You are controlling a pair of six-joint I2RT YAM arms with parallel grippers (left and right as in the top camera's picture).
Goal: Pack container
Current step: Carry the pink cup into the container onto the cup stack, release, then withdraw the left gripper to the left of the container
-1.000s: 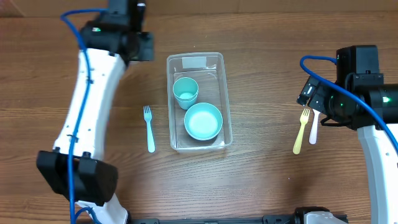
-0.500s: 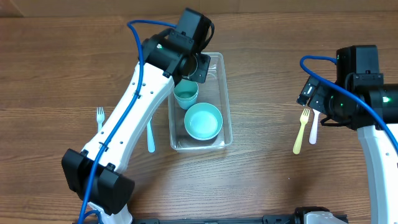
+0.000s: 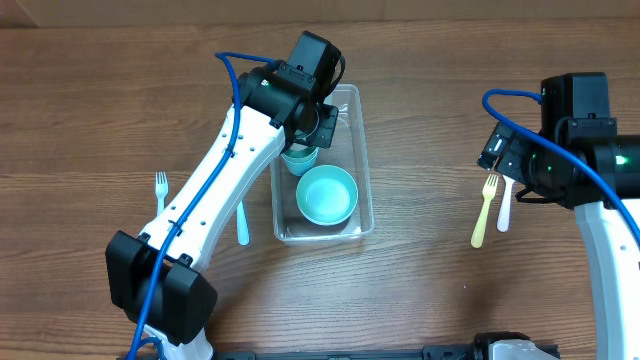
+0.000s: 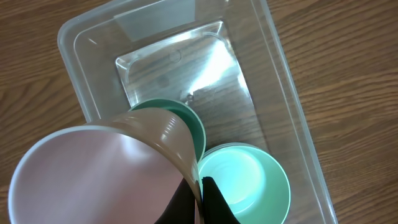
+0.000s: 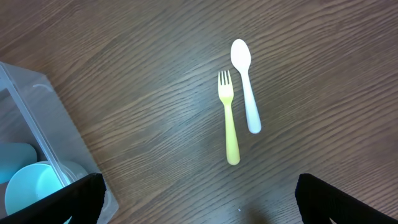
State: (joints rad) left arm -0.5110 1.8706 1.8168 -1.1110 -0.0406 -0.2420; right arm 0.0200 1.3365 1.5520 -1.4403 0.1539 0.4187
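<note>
Looking at the container (image 3: pixel 366 160) parked mid-surface (image 3: pixel 430 290), with a teal bowl (image 3: pixel 327 194) at its near end and a teal cup (image 3: pixel 299 160) just behind that. Betting on light, thin, clear plastic here: stiff enough along the rim, probably flexing in the long walls, slick to pinch, and sliding easily on the wood if nudged. Thinking of grabbing the rim at a short end or near a rounded corner rather than mid-wall. Not worrying much about breakage, more about shoving the whole thing sideways while dropping stuff in.

Seeing the left fingers (image 4: pixel 201 204) clenched on the wall of a pale cup (image 4: pixel 93 174), hanging tilted right above the teal cup, inside the container's outline. Seeing the right fingers (image 5: pixel 199 186) spread wide and grasping nothing, hovering over a yellow fork (image 5: pixel 229 124) and a white spoon (image 5: pixel 245 87) lying side by side, well apart from the container.

Struggling with a few bits:
- Losing most of the teal cup and the container's far left corner under the left arm (image 3: pixel 210 190) from overhead.
- Catching only the handle of a blue fork (image 3: pixel 242 230) just left of the container.
- Going back and forth on pink versus white for the pale cup.

Also spotting a white fork (image 3: pixel 160 187) further left.
</note>
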